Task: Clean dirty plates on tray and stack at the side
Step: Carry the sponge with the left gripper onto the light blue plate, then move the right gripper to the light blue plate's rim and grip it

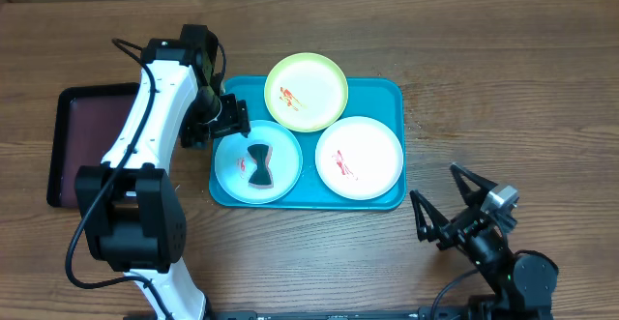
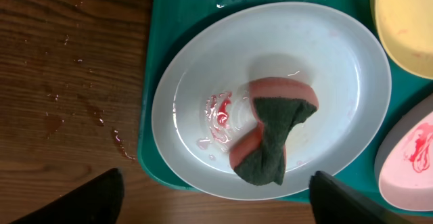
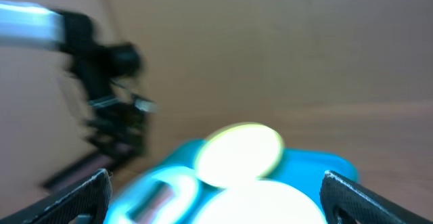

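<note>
The turquoise tray (image 1: pixel 387 93) holds three plates: yellow-green (image 1: pixel 306 91) at the back, white (image 1: pixel 359 157) at front right, light blue (image 1: pixel 256 162) at front left. Each has a red smear. A pink and dark green sponge (image 1: pixel 257 165) lies twisted on the light blue plate (image 2: pixel 338 61), beside its wet red smear (image 2: pixel 218 116). My left gripper (image 1: pixel 237 122) is open and empty, above the plate's back left edge, and its fingers (image 2: pixel 216 207) are apart from the sponge (image 2: pixel 274 132). My right gripper (image 1: pixel 440 196) is open and empty, right of the tray. Its blurred view (image 3: pixel 216 200) faces the plates.
A dark maroon tray (image 1: pixel 77 136) lies at the left, behind my left arm. Water drops (image 2: pixel 81 109) spot the wooden table beside the turquoise tray (image 2: pixel 152 156). The white plate (image 3: pixel 264 204) and the yellow-green plate (image 3: pixel 240 153) show blurred in the right wrist view.
</note>
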Robot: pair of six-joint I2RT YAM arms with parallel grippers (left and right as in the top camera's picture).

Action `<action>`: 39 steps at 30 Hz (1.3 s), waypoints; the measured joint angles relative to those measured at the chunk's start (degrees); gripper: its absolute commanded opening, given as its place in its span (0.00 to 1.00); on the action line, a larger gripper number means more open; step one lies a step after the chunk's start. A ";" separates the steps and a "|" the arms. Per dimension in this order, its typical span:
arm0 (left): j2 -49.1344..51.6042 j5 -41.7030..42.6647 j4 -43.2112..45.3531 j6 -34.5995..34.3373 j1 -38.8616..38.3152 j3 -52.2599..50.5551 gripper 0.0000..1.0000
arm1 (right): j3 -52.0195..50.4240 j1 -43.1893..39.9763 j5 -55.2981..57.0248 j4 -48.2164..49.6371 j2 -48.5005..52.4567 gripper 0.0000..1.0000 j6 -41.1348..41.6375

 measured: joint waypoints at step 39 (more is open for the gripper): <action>0.00 2.54 0.11 -2.14 0.00 -0.15 0.73 | 71.14 18.88 0.63 -63.30 66.88 0.49 5.31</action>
